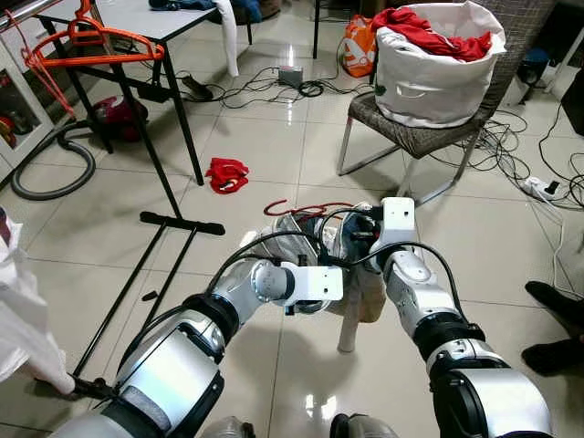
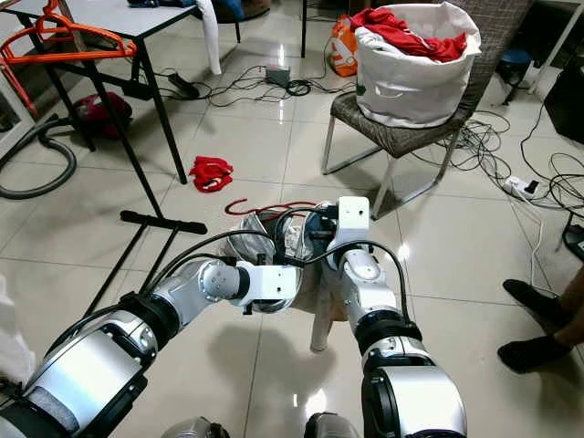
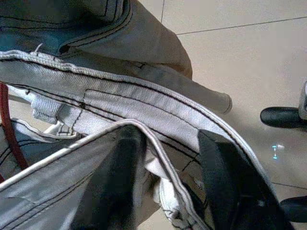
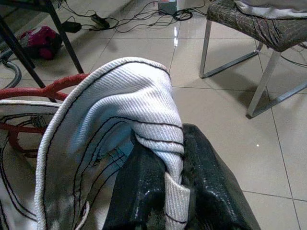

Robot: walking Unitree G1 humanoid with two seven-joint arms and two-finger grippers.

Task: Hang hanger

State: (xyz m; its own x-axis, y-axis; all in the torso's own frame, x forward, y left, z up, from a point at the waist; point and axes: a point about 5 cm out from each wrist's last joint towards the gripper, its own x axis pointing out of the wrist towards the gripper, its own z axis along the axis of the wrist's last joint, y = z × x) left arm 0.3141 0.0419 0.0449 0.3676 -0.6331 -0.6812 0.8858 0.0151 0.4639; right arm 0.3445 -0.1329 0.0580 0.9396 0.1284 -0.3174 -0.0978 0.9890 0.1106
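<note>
Hanger: one red hanger, thin and curved, lies threaded in a pale garment held above the tiled floor in front of the robot. Its red loop emerges at the far side of the fabric and also appears in the right wrist view.

Garment: one piece, off-white ribbed and twilled cloth with dark contrast stitching along seams and waistband; a blue-grey inner face is visible.

Right hand: two black fingers clamped on a ribbed fold of the garment, cloth pinched between them.

Left hand: two black fingers held apart, one on each side of a stitched band of the garment; a firm grip cannot be confirmed.

Surroundings, counted:
- Two orange plastic hangers hang at the edge of one white-topped bench with black metal legs.
- One chair with woven seat and chrome tube legs carries one white fabric basket holding red laundry.
- One crumpled red cloth lies on the floor.
- One black T-shaped rack base lies flat on the tiles.
- One grey ribbed vacuum hose curls at the left.
- Loose cables spread beyond the bench.
- A person's two dark feet stand at the right edge.
</note>
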